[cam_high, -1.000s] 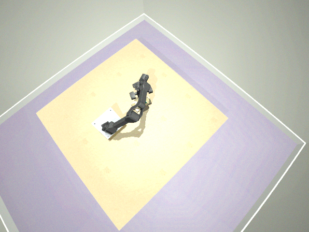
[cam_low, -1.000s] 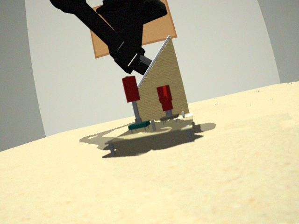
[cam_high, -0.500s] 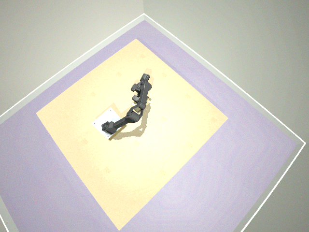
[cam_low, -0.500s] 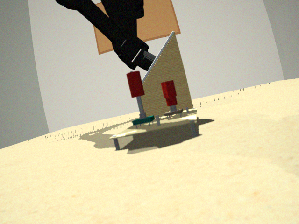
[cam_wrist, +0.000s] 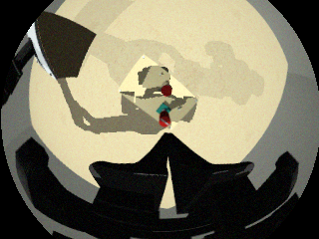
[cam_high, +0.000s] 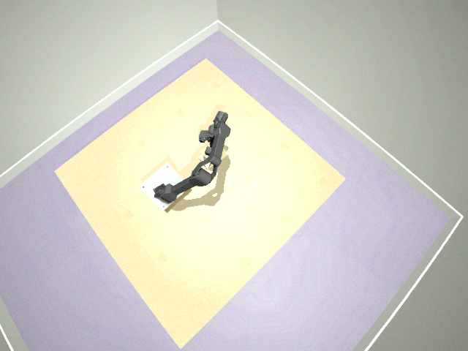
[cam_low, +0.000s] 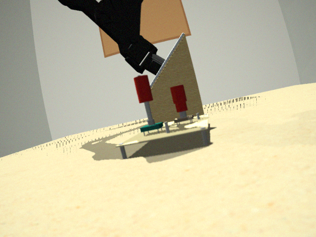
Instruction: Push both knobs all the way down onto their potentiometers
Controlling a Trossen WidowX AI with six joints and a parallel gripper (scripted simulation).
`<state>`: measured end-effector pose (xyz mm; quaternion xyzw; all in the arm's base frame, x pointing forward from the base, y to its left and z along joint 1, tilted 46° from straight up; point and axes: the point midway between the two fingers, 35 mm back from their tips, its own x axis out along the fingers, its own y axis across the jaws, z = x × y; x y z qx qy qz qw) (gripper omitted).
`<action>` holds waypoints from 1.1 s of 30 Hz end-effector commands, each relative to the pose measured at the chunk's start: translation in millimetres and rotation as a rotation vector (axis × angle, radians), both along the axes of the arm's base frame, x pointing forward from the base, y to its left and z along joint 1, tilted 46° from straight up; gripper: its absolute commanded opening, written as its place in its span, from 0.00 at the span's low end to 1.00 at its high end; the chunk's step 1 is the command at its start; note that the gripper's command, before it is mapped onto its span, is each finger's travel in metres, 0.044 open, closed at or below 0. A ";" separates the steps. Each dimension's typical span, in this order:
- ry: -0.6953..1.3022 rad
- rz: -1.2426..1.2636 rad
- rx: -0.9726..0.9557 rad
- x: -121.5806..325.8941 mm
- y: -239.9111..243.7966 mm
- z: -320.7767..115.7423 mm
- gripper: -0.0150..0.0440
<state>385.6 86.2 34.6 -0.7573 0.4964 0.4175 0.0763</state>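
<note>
The table (cam_high: 246, 227) (cam_low: 153, 191) (cam_wrist: 224, 129) is crossed by the arm (cam_high: 217, 147) (cam_low: 117, 22), mounted at a slanted stand (cam_high: 160, 175) (cam_low: 176, 81) (cam_wrist: 67, 47). The gripper's (cam_wrist: 168, 134) fingertips are brought together, with nothing clamped. The circuit board (cam_low: 163, 136) (cam_wrist: 132, 82) is held above the table by short legs. One red knob (cam_low: 143, 89) (cam_wrist: 164, 119) is perched high above the teal potentiometer (cam_low: 151, 127) (cam_wrist: 163, 108); the other red knob (cam_low: 178, 98) (cam_wrist: 166, 90) is separated by a shorter shaft from the dark potentiometer (cam_low: 183, 119).
</note>
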 end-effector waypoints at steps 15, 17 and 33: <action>0.009 0.011 -0.009 5.0 -19.3 -16.1 0.25; 0.009 0.011 -0.009 5.6 -21.6 -18.5 0.25; 0.008 0.011 -0.010 7.5 -30.4 -27.1 0.25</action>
